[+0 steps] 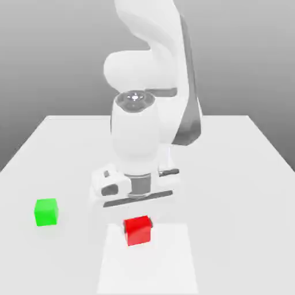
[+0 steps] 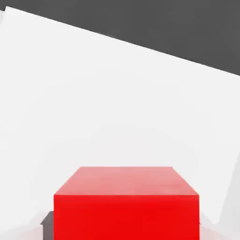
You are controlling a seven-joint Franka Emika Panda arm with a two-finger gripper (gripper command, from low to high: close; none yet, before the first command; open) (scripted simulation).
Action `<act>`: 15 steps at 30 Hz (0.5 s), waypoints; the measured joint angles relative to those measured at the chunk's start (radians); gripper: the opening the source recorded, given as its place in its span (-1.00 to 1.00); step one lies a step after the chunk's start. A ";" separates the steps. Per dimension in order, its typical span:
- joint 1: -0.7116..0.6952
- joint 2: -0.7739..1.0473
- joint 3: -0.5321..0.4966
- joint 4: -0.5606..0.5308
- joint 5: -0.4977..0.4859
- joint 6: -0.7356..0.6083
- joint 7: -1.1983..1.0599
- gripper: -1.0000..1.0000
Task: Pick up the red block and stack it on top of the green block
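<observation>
As seen in the exterior view, gripped on opposite sides by the dark fingertips of the hand: the small bright red cube with matte faces. Looks slightly turned, in front of the white and grey jointed arm. Seems low, at or near the worktop; cannot tell for certain whether lifted or touching down. Well apart, towards the exterior view's left, the small bright green cube with matte faces, upright and with nothing on top. So, to judge by this, done with the grasp, but not with the stacking. Left to do: raise clear, carry across, line up over the green cube, lower, let go and back away. Underneath, a smooth, pale, plain surface, with a brighter white patch around and below the red cube. Beyond the far edge, a plain grey backdrop, lighter towards the top.

In the hand view, red cube close up, squarely presented, with parts of the hand against both flanks. Behind, white worktop, ending in a straight slanting edge against flat dark grey background.
</observation>
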 joint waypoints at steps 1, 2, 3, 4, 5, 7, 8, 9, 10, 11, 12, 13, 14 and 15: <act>-0.042 -0.016 -0.012 -0.004 -0.009 -0.011 0.008 -1.00; -0.075 -0.030 -0.035 -0.008 -0.016 -0.021 0.015 -1.00; -0.113 -0.044 -0.057 -0.012 -0.026 -0.031 0.024 -1.00; -0.154 -0.057 -0.077 -0.015 -0.034 -0.040 0.032 -1.00; -0.193 -0.071 -0.095 -0.019 -0.042 -0.049 0.040 -1.00; -0.260 -0.097 -0.133 -0.027 -0.058 -0.067 0.055 -1.00; -0.288 -0.110 -0.153 -0.030 -0.066 -0.076 0.063 -1.00; -0.316 -0.124 -0.176 -0.034 -0.074 -0.085 0.071 -1.00; -0.345 -0.136 -0.200 -0.038 -0.083 -0.094 0.079 -1.00; -0.375 -0.146 -0.222 -0.041 -0.088 -0.100 0.085 -1.00; -0.385 -0.133 -0.235 -0.042 -0.080 -0.086 0.080 -1.00; -0.385 -0.108 -0.243 -0.042 -0.063 -0.062 0.068 -1.00; -0.382 -0.078 -0.249 -0.041 -0.040 -0.034 0.052 -1.00; -0.377 -0.044 -0.247 -0.040 -0.009 -0.003 0.031 -1.00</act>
